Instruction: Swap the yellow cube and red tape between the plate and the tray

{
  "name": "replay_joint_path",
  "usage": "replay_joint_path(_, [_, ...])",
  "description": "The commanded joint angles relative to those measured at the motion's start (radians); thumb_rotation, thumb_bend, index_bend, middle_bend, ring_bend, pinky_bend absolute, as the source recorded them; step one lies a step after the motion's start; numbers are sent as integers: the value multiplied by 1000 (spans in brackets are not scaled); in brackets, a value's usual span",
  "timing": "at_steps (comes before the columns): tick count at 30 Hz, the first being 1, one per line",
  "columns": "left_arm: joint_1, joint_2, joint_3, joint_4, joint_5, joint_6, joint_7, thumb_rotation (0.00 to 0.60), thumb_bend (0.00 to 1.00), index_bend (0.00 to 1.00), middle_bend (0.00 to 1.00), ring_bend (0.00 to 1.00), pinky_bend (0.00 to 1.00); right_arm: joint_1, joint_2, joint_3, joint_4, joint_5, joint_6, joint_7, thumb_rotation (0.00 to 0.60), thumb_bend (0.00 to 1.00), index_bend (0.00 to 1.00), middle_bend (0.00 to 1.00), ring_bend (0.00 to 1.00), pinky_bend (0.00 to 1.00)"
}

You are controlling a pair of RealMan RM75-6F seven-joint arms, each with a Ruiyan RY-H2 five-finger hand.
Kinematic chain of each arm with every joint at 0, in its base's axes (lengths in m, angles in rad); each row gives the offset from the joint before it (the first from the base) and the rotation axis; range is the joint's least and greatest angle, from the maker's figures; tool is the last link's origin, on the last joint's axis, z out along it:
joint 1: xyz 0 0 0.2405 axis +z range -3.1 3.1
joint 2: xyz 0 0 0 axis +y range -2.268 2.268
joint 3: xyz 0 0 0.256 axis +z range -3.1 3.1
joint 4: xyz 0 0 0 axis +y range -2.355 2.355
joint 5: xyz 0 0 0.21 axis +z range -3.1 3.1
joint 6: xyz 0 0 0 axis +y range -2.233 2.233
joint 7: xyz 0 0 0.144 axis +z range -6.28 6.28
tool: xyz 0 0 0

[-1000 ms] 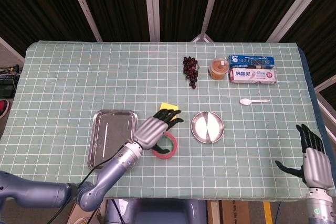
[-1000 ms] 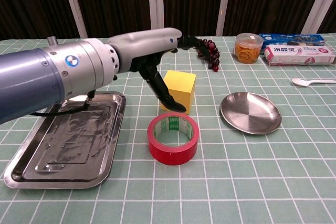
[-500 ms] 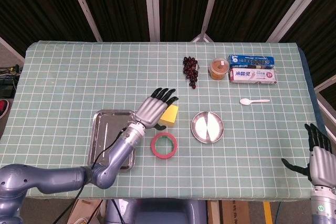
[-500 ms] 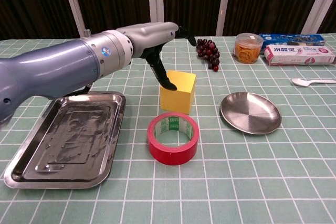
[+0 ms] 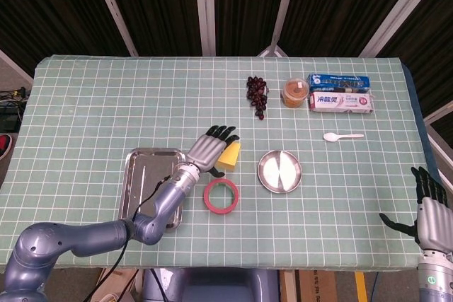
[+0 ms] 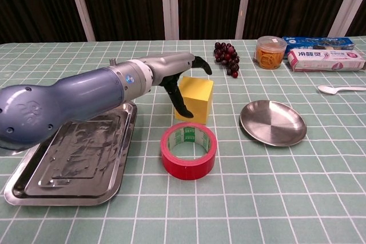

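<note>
The yellow cube (image 5: 229,155) (image 6: 195,99) sits on the tablecloth between the steel tray (image 5: 139,190) (image 6: 34,184) and the round steel plate (image 5: 269,173) (image 6: 273,123). In front of the cube, the red tape roll (image 5: 221,195) (image 6: 189,150) lies flat on the cloth. My left hand (image 5: 208,150) (image 6: 179,76) hovers at the cube's left side, fingers spread over its top edge and thumb hanging beside its left face, holding nothing. My right hand (image 5: 427,201) is at the table's near right corner, fingers apart and empty. Both tray and plate are bare.
At the back stand a bunch of dark grapes (image 5: 257,94) (image 6: 227,58), a small orange jar (image 5: 294,93) (image 6: 270,52) and two toothpaste boxes (image 5: 340,97) (image 6: 326,59). A white spoon (image 5: 341,136) (image 6: 341,89) lies right of the plate.
My left hand has drawn back from above the tape and cube to the cube's left side, and the forearm has dropped lower. The right hand has barely moved. Cube and tape stayed put.
</note>
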Motion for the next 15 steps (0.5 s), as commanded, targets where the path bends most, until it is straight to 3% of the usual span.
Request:
replay_joint_path(1, [-6, -21, 2, 27, 22, -4, -29, 600, 4, 155, 17, 0, 98, 0, -1, 1, 0, 0, -2, 3, 600, 0, 33, 0, 0, 0])
replay_joint_path(5, [-5, -47, 10, 67, 79, 22, -67, 600, 190, 179, 172, 144, 276, 0, -1, 2, 0, -2, -5, 11, 600, 0, 33, 0, 0, 0])
replay_joint_path(8, [-3, -52, 12, 75, 98, 32, -78, 600, 329, 210, 245, 227, 345, -1, 1, 3, -1, 0, -12, 23, 600, 0, 33, 0, 0, 0])
replay_joint_path(15, [0, -58, 13, 74, 110, 48, -65, 600, 536, 317, 415, 394, 501, -7, 8, 5, -8, -3, -16, 51, 600, 0, 33, 0, 0, 0])
